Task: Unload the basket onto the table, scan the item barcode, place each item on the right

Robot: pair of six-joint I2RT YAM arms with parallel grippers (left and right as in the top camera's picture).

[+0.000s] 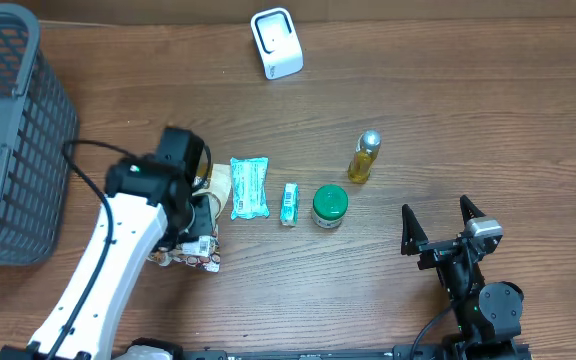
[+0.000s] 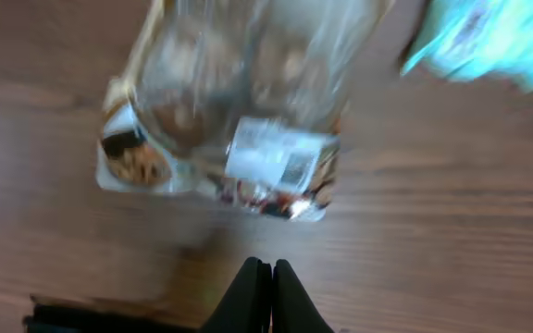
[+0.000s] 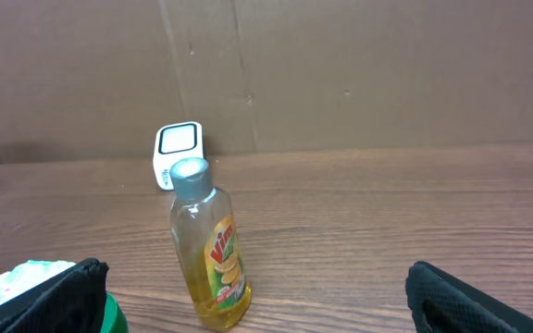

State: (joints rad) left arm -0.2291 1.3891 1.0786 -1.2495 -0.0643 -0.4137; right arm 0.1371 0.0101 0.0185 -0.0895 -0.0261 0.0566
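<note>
**Progress:** early. No item is held and none is at the scanner, which stands well beyond both pincers at the far edge. Pick-up, presenting the barcode and the scan itself are all outstanding.

**Left pincer**: clenched on nothing, fingertips pressed together. The clear snack packet, judged to be the item in hand, lies flat just ahead of the tips and apart from them. Its white label is too blurred to read.

**Right pincer**: released wide and empty, with the bottle ahead of it.

**Count, left to right:** one basket, one snack packet, one teal pouch, one scanner, one small box, one green-lidded jar, one bottle.
</note>
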